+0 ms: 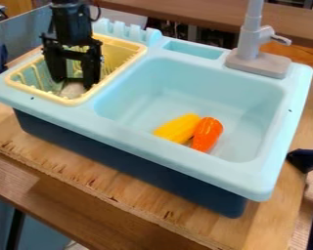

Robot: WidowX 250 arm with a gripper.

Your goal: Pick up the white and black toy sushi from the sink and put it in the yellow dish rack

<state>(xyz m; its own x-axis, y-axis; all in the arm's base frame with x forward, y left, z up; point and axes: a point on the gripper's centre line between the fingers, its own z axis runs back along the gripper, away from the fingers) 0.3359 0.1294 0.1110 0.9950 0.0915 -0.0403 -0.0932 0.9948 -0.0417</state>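
Nearest, the wooden board runs in front of the basin, with no part in the handling. Within the basin, the orange vegetable-like toy leans against the yellow one; both are best left alone, well apart from the claw. Beside the basin, low in the yellow rack, a pale object lies between the spread fingers of the gripper, which looks released rather than clenched; I can't make out any contact. Good handling there calls for even room on both sides of the object and slow, upright motion, as the rack's ribs could snag a fingertip. Behind the basin, the grey faucet stands clear of the claw.
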